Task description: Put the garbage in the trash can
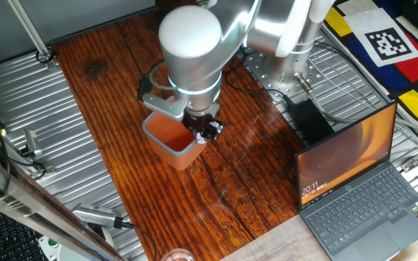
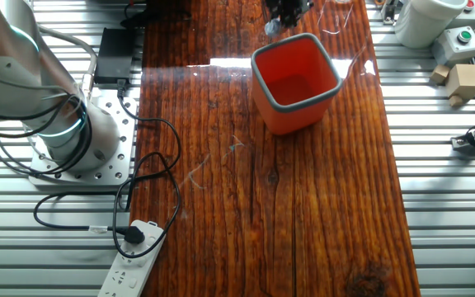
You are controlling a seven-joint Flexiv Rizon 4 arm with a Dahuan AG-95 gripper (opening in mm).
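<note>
Squarish terracotta-orange plastic trash can [image 2: 296,81] sits mid wooden desk [image 2: 303,214], mouth up, looks empty. Behind it, black pincer [image 1: 207,130] hangs over can's far rim. White paper wad: visible in pincer. Pincer opening: cannot tell; contents: the wad.

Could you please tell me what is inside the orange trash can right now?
In the other fixed view, the trash can shows only its bare orange floor; no paper wad is visible there. In one fixed view, the gripper covers part of its opening, and the jaws hold a white paper wad.
</note>
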